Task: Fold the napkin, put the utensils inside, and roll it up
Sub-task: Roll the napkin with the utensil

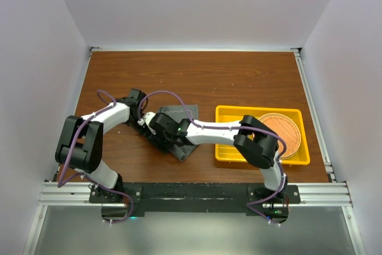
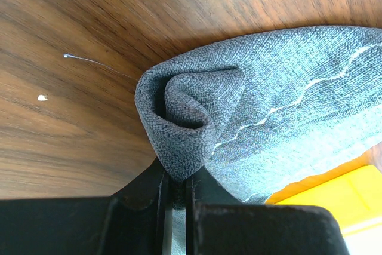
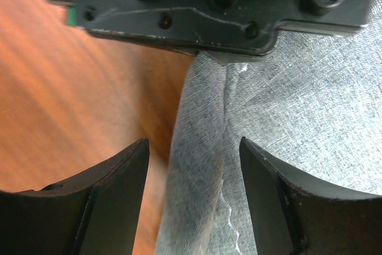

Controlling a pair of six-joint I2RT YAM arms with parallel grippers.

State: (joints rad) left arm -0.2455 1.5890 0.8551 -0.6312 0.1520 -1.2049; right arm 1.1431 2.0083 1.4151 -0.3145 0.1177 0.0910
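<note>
Quick rundown: the napkin [image 1: 182,112] sits on the wooden table [image 1: 197,70] just left of the yellow tray [image 1: 230,150]. It's close, but cloth and tray don't actually touch. From overhead most of the napkin is buried under the two arms, and the right arm crosses over the tray's left edge to get there. The round woven mat [image 1: 282,132] lies inside the tray, toward its right half.

The side of the napkin away from the tray is curled into a tight little roll, which looks like a spiral end-on in the left wrist cam. The left gripper [image 2: 177,184] is clamped on that rolled end, jaws nearly together with a fold of grey cloth squeezed between them. The pale stitched line [image 2: 310,85] wiggles across the flatter part of the cloth, heading off toward the tray. A bit of yellow shows just past the napkin's edge.

The right gripper [image 3: 194,147] is spread wide and holding nothing. Its fingers [image 3: 113,198] straddle the roll, one over bare wood on the side away from the tray, the other over the flat cloth. It faces the left gripper, whose black body fills the top of the right wrist view, right at the roll.
</note>
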